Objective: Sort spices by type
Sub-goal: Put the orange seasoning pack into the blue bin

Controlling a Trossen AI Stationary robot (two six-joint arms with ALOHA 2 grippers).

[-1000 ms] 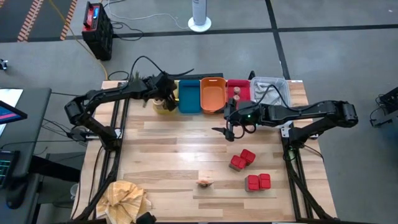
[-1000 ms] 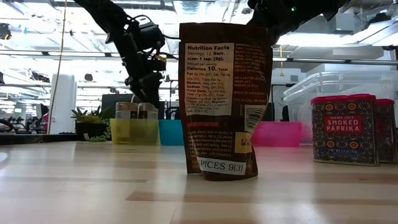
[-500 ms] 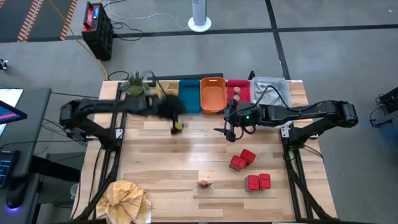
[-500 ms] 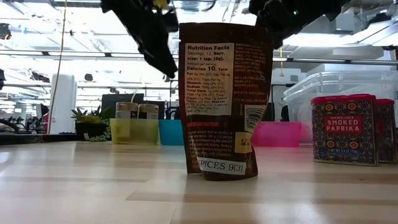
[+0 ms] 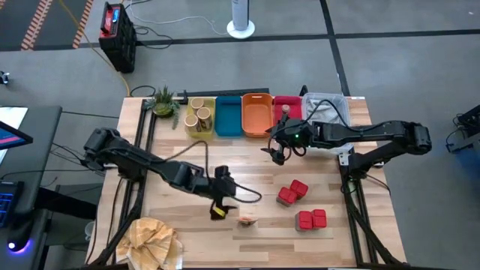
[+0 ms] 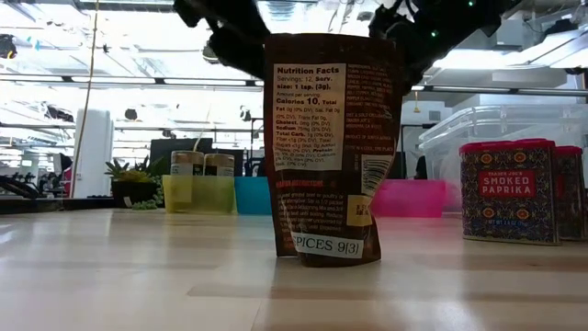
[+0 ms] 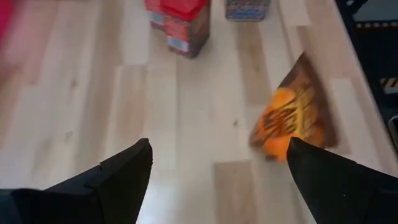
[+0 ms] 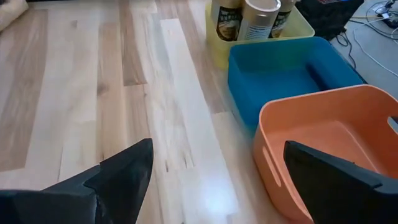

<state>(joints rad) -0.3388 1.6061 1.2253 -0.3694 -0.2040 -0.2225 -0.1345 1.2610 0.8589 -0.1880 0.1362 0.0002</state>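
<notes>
From nine o'clock, the left gripper [image 5: 220, 204] reaches well above the table, fingers spread and empty, just beside the dark-tan packet [image 5: 247, 220] standing at six o'clock. Pale round tubs [image 5: 197, 116] sit in the yellow tray [image 5: 188, 129] at eleven o'clock. The right gripper [image 5: 276, 152], fingers apart and empty, hovers near centre beside the orange tray [image 5: 256, 115]. Red boxy packs [image 5: 302, 204] stand at four o'clock.

Bright, even overhead light falls on the pale wooden table [image 5: 247, 169], with only soft shadows. In the low view, white ceiling strip lights [image 6: 138, 41] glare behind a backlit dark-tan packet [image 6: 331, 147]. The left wrist view is motion-blurred, smearing the red boxy packs [image 7: 180, 22].
</notes>
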